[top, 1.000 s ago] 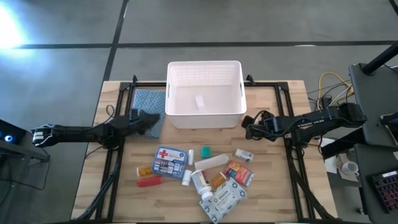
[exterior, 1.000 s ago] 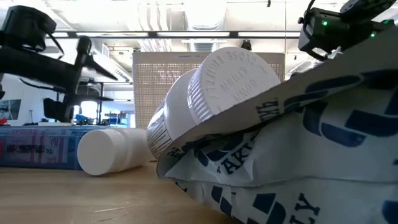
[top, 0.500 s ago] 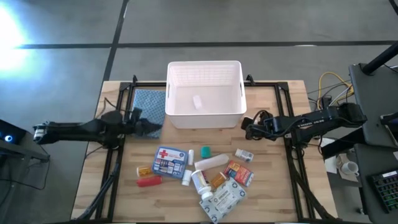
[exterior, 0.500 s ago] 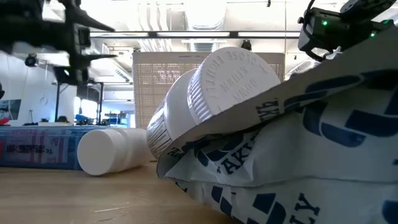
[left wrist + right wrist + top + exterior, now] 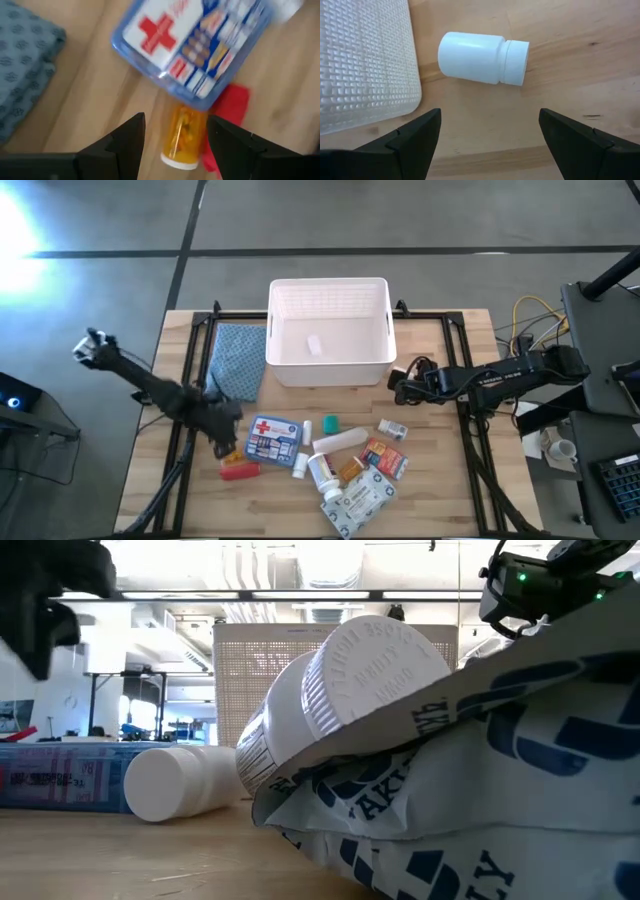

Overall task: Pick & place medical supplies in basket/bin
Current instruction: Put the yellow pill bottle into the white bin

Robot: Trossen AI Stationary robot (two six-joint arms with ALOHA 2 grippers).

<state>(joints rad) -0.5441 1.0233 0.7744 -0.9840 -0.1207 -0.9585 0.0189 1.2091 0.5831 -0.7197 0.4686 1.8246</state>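
The white bin (image 5: 328, 330) stands at the far middle of the table with one small white item (image 5: 314, 345) lying in it. The supplies lie in a loose heap near the front: a blue-white first-aid box (image 5: 273, 438), an orange pill bottle (image 5: 182, 135), a red box (image 5: 240, 470), white bottles (image 5: 340, 690) and a grey-white pack (image 5: 358, 500). My left gripper (image 5: 222, 435) hovers open, pointing down, its fingers (image 5: 127, 145) on either side of the orange bottle's image but above it. My right gripper (image 5: 400, 390) waits open by the bin's right corner, over a lying white bottle (image 5: 482, 57).
A folded blue cloth (image 5: 238, 360) lies left of the bin. Black rails (image 5: 190, 420) run along both sides of the wooden table. The bin's ribbed wall (image 5: 365, 60) is close beside my right gripper. Bare wood shows at the table's near left corner (image 5: 170, 500).
My left gripper has swung from over the blue cloth beside the bin toward the table's near edge. It has rolled and tipped from nearly level to pointing down, and now stands above the orange bottle beside the first-aid box.
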